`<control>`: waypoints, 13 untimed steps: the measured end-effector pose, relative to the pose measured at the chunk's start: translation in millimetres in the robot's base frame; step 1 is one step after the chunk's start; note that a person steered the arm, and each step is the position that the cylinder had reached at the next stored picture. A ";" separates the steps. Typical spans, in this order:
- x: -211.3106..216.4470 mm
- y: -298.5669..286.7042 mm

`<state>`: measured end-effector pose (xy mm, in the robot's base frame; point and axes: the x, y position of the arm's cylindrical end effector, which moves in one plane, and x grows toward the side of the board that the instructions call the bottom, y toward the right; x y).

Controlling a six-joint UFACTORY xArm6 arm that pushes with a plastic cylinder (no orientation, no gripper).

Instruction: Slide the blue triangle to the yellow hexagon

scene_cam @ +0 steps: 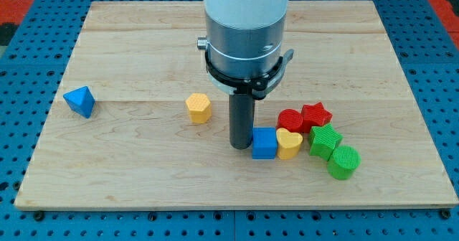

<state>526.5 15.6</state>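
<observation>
The blue triangle (79,100) lies near the board's left edge. The yellow hexagon (199,107) sits left of centre, well to the right of the triangle. My tip (241,146) rests on the board just left of a blue cube (264,143), below and to the right of the yellow hexagon. It is far from the blue triangle.
A cluster lies at the lower right: a yellow heart (288,143), a red block (290,119), a red star (315,115), a green star (324,139) and a green round block (343,161). The wooden board (143,47) lies on a blue pegboard.
</observation>
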 end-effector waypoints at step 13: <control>42.0 -259.6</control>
<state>568.5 -244.0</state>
